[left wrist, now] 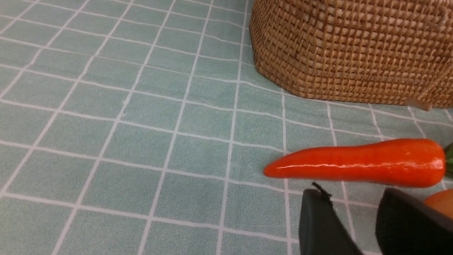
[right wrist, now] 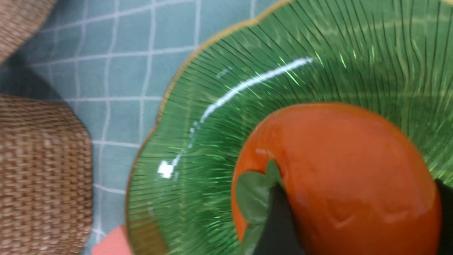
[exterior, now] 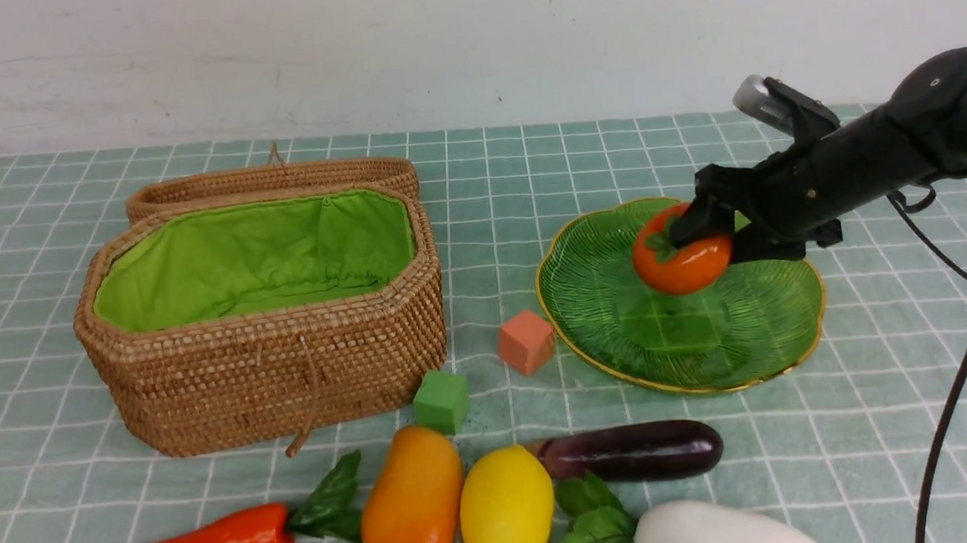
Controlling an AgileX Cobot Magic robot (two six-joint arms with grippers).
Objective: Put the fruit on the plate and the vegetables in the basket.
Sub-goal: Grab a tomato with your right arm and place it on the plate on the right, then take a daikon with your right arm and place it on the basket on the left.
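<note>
My right end effector (exterior: 702,237) grasps the persimmon (exterior: 685,269) over the plate (exterior: 707,358) — nothing set down yet — lemon (exterior: 506,505), mango (exterior: 412,502) and vegetables (exterior: 637,451) all wait.

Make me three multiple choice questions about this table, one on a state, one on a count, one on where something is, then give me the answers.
1. The basket is:
A) closed
B) open, with its green lining showing
C) tipped on its side

2. How many small cubes sit on the tablecloth?
A) one
B) three
C) two

3. Where is the persimmon?
A) over the plate, in the right gripper
B) inside the basket
C) lying on the tablecloth

Answers:
1. B, since the lid is folded back behind the basket.
2. C, since there is one orange cube and one green, both near the basket.
3. A, since the gripper is clamped on it above the green dish.
</note>
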